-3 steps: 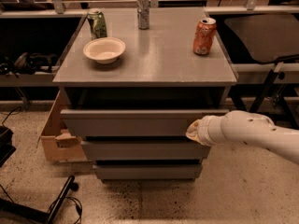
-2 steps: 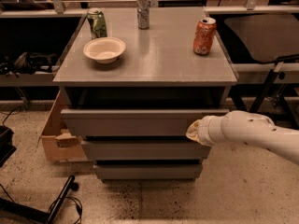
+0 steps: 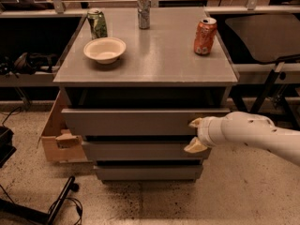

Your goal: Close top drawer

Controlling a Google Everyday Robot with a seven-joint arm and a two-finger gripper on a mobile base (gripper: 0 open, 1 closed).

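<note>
The white arm's pincer (image 3: 194, 135) is spread open with nothing gripped, its cream fingertips (image 3: 195, 123) at the right end of the wide matte-grey top drawer (image 3: 131, 122), which juts out below the tabletop's (image 3: 154, 60) front edge. On the grey tabletop, a cream bowl (image 3: 105, 49) and a green can (image 3: 97, 23) are on the left side. A silver can (image 3: 144, 11) is at the back edge and an orange can (image 3: 205, 30) near the right edge.

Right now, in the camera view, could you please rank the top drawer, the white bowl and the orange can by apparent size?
Largest: top drawer.
Then: white bowl.
Smallest: orange can.
The gripper, open, sits at the drawer front's right end.
</note>
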